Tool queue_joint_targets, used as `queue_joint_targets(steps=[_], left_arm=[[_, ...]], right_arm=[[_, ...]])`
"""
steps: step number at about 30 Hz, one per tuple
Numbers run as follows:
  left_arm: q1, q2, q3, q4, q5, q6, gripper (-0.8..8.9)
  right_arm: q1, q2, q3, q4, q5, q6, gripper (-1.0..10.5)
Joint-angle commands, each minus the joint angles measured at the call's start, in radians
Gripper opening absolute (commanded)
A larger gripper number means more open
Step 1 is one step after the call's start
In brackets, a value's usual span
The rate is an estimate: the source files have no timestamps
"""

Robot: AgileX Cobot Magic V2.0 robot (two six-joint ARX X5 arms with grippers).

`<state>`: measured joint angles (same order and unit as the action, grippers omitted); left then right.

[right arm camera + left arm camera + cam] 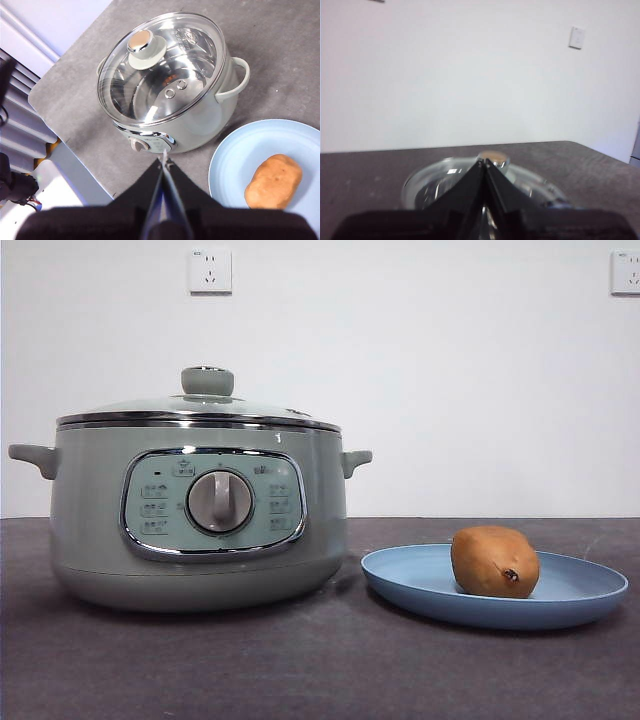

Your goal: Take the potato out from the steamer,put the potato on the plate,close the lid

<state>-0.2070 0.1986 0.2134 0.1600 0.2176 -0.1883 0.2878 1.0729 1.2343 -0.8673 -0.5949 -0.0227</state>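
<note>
The orange-brown potato [494, 561] [274, 181] lies on the light-blue plate [580, 592] [240, 150], to the right of the steamer. The sage-green steamer [90, 510] [210, 120] stands on the table with its glass lid [205, 405] [195, 55] [435, 182] seated on the rim, knob [207, 380] [145, 47] upward. My left gripper [485, 161] is shut and empty, held in front of the steamer. High above the table, my right gripper [164, 161] is shut and empty too, over the steamer's front side. Neither gripper shows in the front view.
A dark grey table [320, 670] carries everything, with a white wall and sockets [210, 270] behind. In the right wrist view the table's edge [50, 120] and some equipment lie beyond the steamer.
</note>
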Motion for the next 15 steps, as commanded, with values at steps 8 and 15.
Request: queue_joint_targets(steps=[8, 15], left_arm=[[0.066, -0.182, -0.144, -0.109, -0.006, -0.056, -0.01], [0.076, -0.196, -0.196, -0.139, -0.011, -0.068, 0.0]], right_arm=[[0.001, -0.002, 0.002, 0.005, 0.0, -0.005, 0.0], [0.001, -0.002, 0.002, 0.005, 0.0, -0.005, 0.0]])
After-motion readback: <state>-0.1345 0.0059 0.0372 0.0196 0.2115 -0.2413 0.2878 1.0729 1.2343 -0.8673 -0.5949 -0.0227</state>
